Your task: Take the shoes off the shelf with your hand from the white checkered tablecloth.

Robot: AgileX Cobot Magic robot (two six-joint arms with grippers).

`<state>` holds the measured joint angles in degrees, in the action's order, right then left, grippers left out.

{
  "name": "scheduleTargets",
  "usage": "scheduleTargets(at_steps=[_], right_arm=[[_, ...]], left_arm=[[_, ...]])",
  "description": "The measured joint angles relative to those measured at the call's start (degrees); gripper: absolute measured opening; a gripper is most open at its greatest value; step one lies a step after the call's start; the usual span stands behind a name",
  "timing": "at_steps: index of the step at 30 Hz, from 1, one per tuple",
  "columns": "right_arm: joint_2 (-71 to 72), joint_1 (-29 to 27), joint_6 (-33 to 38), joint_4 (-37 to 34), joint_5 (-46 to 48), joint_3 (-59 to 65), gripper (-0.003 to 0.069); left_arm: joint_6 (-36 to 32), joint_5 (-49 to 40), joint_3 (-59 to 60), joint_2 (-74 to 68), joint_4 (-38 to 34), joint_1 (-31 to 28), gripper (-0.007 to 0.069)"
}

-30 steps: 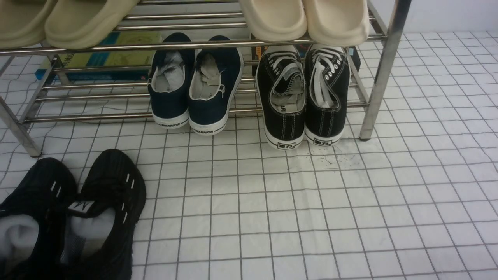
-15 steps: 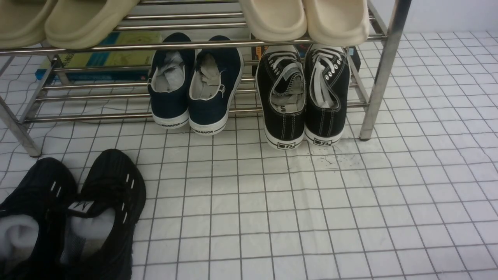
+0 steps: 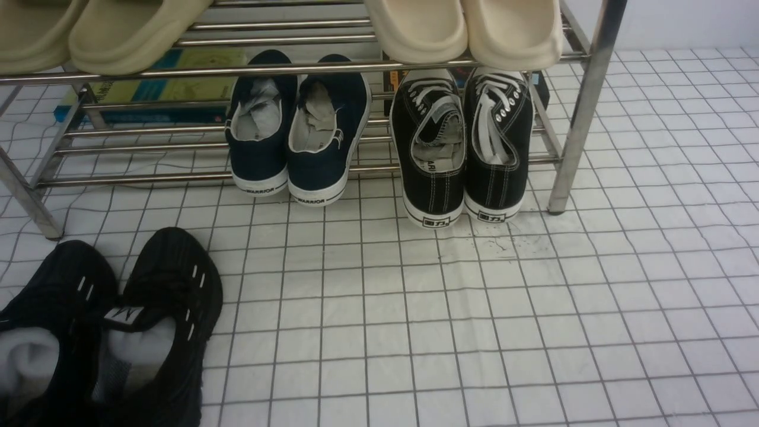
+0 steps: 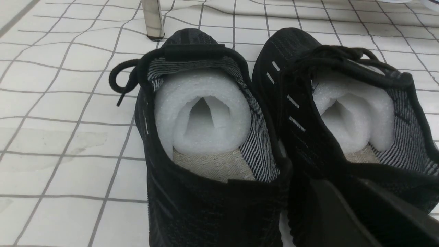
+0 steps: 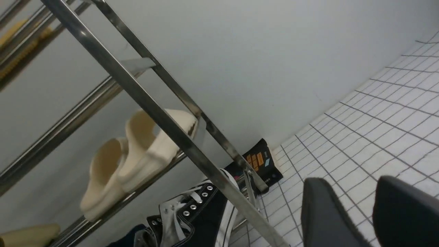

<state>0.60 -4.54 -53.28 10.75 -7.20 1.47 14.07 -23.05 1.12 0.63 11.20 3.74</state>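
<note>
The shoes [image 3: 462, 148], black canvas lace-ups with white laces and soles, stand on the low tier of the chrome shelf [image 3: 587, 107], heels over its front bar and towards me. They also show in the right wrist view [image 5: 202, 212] behind a shelf leg [image 5: 147, 99]. The white checkered tablecloth [image 3: 533, 326] covers the floor. Neither gripper shows in the front view. My right gripper [image 5: 355, 181] is open and empty, out beyond the shelf's right end. My left gripper [image 4: 346, 185] is just behind the heel of a black knit sneaker [image 4: 343, 113], its fingers apart.
The black knit sneakers [image 3: 107, 320] stand on the cloth at the front left. Navy slip-ons [image 3: 296, 136] sit left of the canvas pair. Cream slippers [image 3: 462, 29] and olive slides [image 3: 89, 29] lie on the upper tier. Books [image 3: 166, 83] and a black box [image 5: 260, 164] lie behind the shelf.
</note>
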Motion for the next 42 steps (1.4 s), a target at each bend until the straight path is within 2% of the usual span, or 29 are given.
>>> scheduleTargets(at_steps=[3,7,9,11,14,15,16,17,18,21,23,25,26,27,28,30,31,32,33,34,35,37,40,41,42], right_arm=[[0.00,0.00,-0.88,0.00,-0.80,0.00,0.0239],[0.00,0.00,-8.75,-0.02,-4.38,0.00,0.0237],[0.00,0.00,-9.69,0.51,-7.53,-0.05,0.0221],[0.00,0.00,-9.11,0.84,-8.82,-1.04,0.0192],[-0.33,0.00,-3.28,3.28,-8.23,-6.99,0.0098],[-0.43,0.00,-3.28,3.64,-8.23,-7.50,0.0090],[-2.17,0.00,0.18,7.56,-5.24,-12.03,0.0021],[-2.48,0.00,0.43,8.05,-4.72,-13.19,0.0015],[-4.90,0.00,1.77,11.62,0.56,-17.26,-0.0009],[-11.54,0.00,2.02,17.08,13.80,-24.33,-0.0013],[-17.26,0.07,3.14,16.45,24.97,-28.30,-0.0009],[-22.90,0.86,6.44,13.02,35.05,-31.12,-0.0007],[-24.23,1.15,8.31,11.78,37.19,-31.64,-0.0007],[-27.65,2.10,12.17,7.91,42.22,-32.73,-0.0007],[-34.84,4.54,21.96,-1.76,50.22,-34.06,-0.0007],[-42.08,7.33,33.07,-12.68,55.33,-34.46,-0.0005],[-44.77,8.49,37.52,-18.32,56.59,-34.46,-0.0005],[-46.09,9.06,38.63,-19.45,56.88,-34.51,-0.0004],[-50.41,11.09,46.21,-27.24,58.14,-34.66,-0.0004],[-50.98,11.09,47.24,-28.35,58.14,-34.66,-0.0004],[-55.10,13.47,55.01,-36.68,58.34,-35.26,-0.0004],[-59.55,16.97,63.34,-46.06,58.71,-37.61,-0.0002],[-65.24,22.29,69.63,-52.40,59.55,-43.77,0.0000],[-65.63,22.69,70.13,-52.81,59.71,-44.34,0.0000],[-69.03,25.58,71.15,-53.28,60.14,-48.52,0.0000]], left_arm=[[0.00,0.00,0.00,0.00,0.00,0.00,0.0135],[0.00,0.00,0.00,0.00,0.00,0.00,0.0135],[0.00,0.00,0.00,0.00,0.03,0.00,0.0135],[0.00,0.00,0.00,0.00,0.03,0.00,0.0135],[0.00,0.00,0.00,0.00,0.07,0.00,0.0135],[0.00,0.00,0.00,0.00,0.07,0.00,0.0135],[0.00,0.00,0.00,0.00,0.07,0.00,0.0135],[0.00,0.00,0.00,0.00,0.07,0.00,0.0135],[0.00,0.00,0.00,0.00,0.09,0.00,0.0135],[0.00,0.00,0.00,0.00,0.13,0.00,0.0135],[0.00,0.00,0.00,0.00,0.13,0.00,0.0135],[0.00,0.00,0.00,0.00,0.13,0.00,0.0135],[0.00,0.00,0.00,0.00,0.13,0.00,0.0135],[0.00,0.00,0.00,0.00,0.13,0.00,0.0135],[0.00,0.00,0.00,0.00,0.13,0.00,0.0135],[0.00,0.00,0.00,0.00,0.13,0.00,0.0135],[0.00,0.00,0.00,0.00,0.13,0.00,0.0135],[0.00,0.00,0.00,0.00,0.13,0.00,0.0135],[0.00,0.00,0.00,0.00,0.13,0.00,0.0135],[0.00,0.00,0.00,0.00,0.13,0.00,0.0135],[0.00,0.00,0.00,0.00,0.13,0.00,0.0135],[0.00,0.00,0.00,0.00,0.13,0.00,0.0135],[0.00,0.00,0.00,0.00,0.13,0.00,0.0135],[0.00,0.00,0.00,0.00,0.13,0.00,0.0135],[0.00,0.00,0.00,0.00,0.13,0.00,0.0135]])
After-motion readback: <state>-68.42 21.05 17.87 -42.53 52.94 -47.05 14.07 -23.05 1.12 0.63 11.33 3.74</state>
